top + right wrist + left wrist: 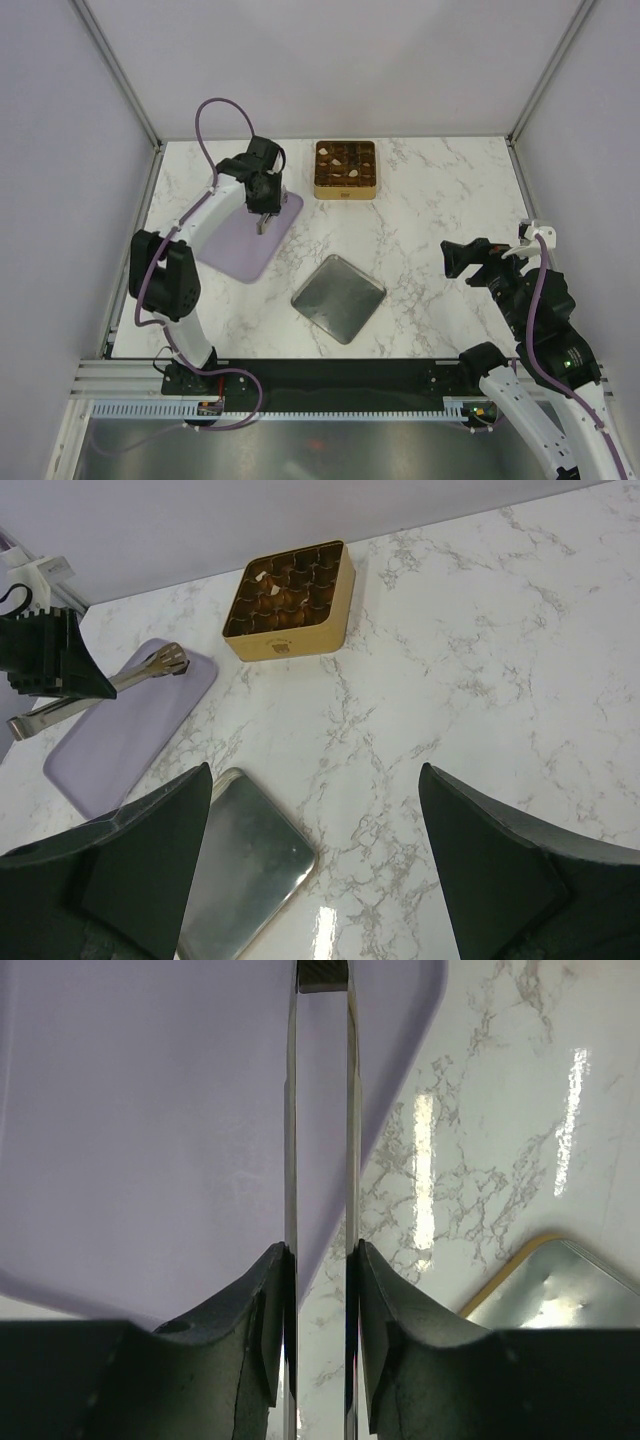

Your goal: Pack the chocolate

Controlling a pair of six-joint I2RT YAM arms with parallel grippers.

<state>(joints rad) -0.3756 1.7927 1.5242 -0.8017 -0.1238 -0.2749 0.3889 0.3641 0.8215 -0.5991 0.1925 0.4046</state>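
The chocolate (345, 165), dark brown pieces with a few pale ones, sits in the grid compartments of the square gold tin (345, 190) at the back of the table; it also shows in the right wrist view (285, 585). My left gripper (264, 203) is shut on metal tongs (322, 1110), whose tips (263, 226) point toward the back over the flat lilac board (240, 250). In the left wrist view the gripper (322, 1255) clamps both tong arms, which stand slightly apart. My right gripper (462, 262) is open and empty above the table's right side, and its jaws stand wide apart in its own view (315, 770).
A square silver tin lid (338, 298) lies flat on the marble table between the arms, near the board's right corner; it also shows in the wrist views (240, 865) (560, 1285). The left arm with the tongs (130, 680) shows at the left of the right wrist view.
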